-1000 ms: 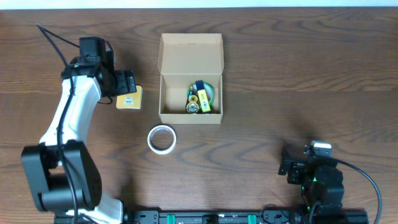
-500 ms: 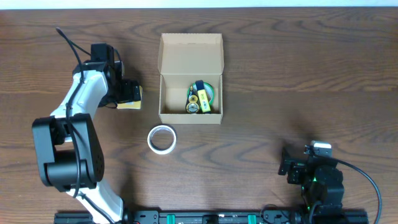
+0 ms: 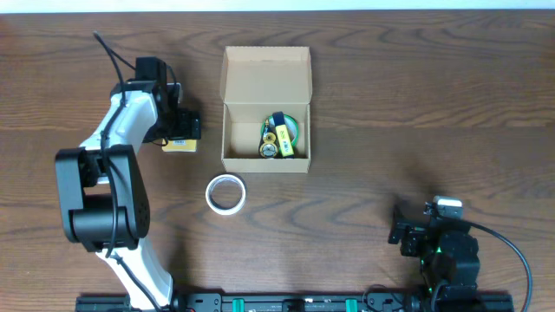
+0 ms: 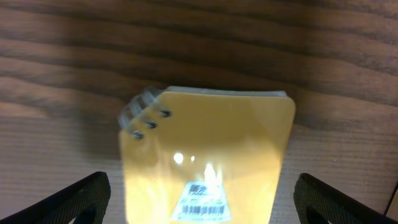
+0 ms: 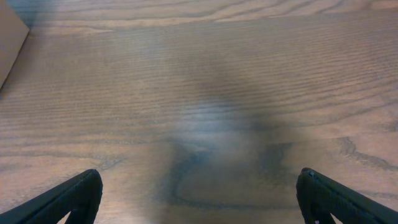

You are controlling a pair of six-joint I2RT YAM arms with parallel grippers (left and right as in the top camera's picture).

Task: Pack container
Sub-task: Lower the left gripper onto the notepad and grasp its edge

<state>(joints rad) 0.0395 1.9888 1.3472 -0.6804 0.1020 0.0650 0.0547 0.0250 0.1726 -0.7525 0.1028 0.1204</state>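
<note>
Left arm: reaches from the near-left of the table (image 3: 390, 104) toward the far edge, white forearm angled up and to the right, wrist bent toward the container.
Left gripper (image 3: 183, 130): hovers low over the yellow pad (image 3: 179, 146), just left of the container; in the wrist view the black fingertips (image 4: 81, 200) stand wide apart, one off each side of the pad, clasping nothing.
Yellow pad: lies flat on the table, small and square, wire binding at one corner, barcode label on its cover.
Right arm: folded at the near-right corner of the table, well apart from everything else.
Right gripper (image 5: 202, 199): spread wide and empty, over bare wood.
Container (image 3: 247, 130): tan cardboard box, set left of centre toward the far edge; hinged flap lid thrown back flat toward the far edge, plain inside.
Contents (image 3: 279, 136): small green, blue and yellow items bunched in the near-right part of the box; the left part bare.
White ring (image 3: 225, 192): lies flat near the box's near-left corner, not touching it.
</note>
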